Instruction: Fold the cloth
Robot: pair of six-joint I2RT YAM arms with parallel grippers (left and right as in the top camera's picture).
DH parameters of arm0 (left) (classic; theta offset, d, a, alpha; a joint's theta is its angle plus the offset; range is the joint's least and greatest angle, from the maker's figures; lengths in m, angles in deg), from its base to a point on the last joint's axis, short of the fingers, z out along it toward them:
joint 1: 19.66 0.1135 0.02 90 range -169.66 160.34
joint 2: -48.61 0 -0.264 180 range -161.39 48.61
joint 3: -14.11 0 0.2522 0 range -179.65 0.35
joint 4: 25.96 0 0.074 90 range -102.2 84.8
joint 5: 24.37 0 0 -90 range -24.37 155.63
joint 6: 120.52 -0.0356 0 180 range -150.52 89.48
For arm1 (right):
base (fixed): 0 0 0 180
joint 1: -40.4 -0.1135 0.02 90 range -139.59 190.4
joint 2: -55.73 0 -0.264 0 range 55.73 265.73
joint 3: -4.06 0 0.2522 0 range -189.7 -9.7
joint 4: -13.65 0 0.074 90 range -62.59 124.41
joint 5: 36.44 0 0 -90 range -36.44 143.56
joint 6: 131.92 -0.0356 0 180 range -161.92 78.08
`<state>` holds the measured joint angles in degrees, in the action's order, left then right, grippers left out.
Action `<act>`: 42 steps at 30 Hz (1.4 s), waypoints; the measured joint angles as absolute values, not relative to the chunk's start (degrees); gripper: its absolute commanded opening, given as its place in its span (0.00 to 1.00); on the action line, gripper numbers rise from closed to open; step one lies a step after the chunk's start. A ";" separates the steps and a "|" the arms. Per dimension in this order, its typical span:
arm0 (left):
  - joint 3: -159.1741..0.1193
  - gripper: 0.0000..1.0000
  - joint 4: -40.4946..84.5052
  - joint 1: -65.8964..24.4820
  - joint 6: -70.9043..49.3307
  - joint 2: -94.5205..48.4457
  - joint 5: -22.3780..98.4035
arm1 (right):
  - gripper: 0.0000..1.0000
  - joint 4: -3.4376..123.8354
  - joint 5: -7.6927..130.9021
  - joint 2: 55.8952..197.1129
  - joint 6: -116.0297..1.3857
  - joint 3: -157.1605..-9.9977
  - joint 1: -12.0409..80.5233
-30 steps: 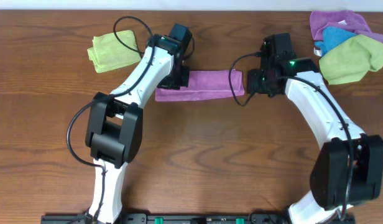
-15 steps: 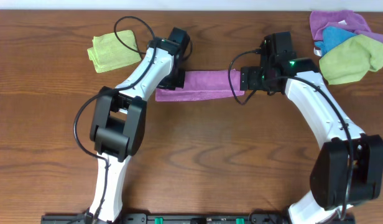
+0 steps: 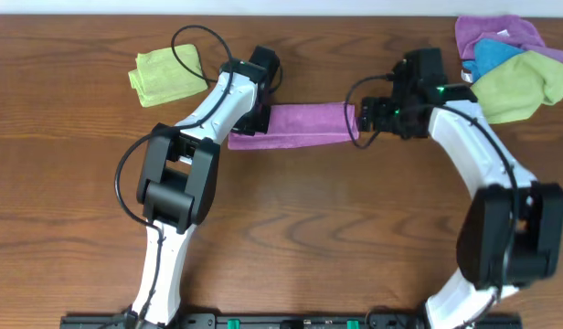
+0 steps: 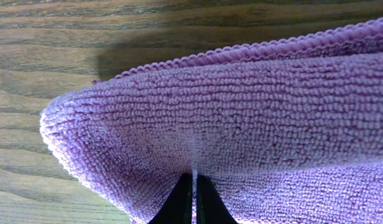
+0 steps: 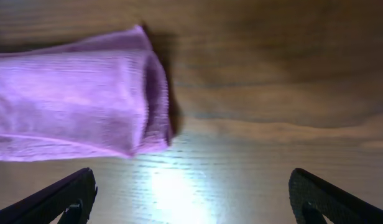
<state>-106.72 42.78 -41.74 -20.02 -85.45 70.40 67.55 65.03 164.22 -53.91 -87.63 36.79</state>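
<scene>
The left wrist view shows what the arm hides from overhead: the left gripper [image 4: 193, 186] is pinched tight on a fold of the cloth [image 4: 241, 112], its black tips pressed together. The right wrist view shows the right gripper [image 5: 191, 190] spread wide and empty, with the cloth's end lying just ahead of it. Overhead, the cloth is a folded strip on the table [image 3: 309, 228], its long axis running left to right between the grippers. A lime-green cloth [image 3: 164, 75] and a pile of cloths [image 3: 510, 59] lie well clear.
</scene>
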 measured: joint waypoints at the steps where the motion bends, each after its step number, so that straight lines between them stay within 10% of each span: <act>1: -106.72 0.06 42.78 -41.66 -20.04 -85.45 70.36 | 0.99 67.51 66.14 165.44 -53.91 -87.48 37.44; 42: -106.72 0.06 42.50 -40.70 -20.31 -85.45 68.83 | 0.99 54.09 112.19 182.62 -56.38 -89.62 39.69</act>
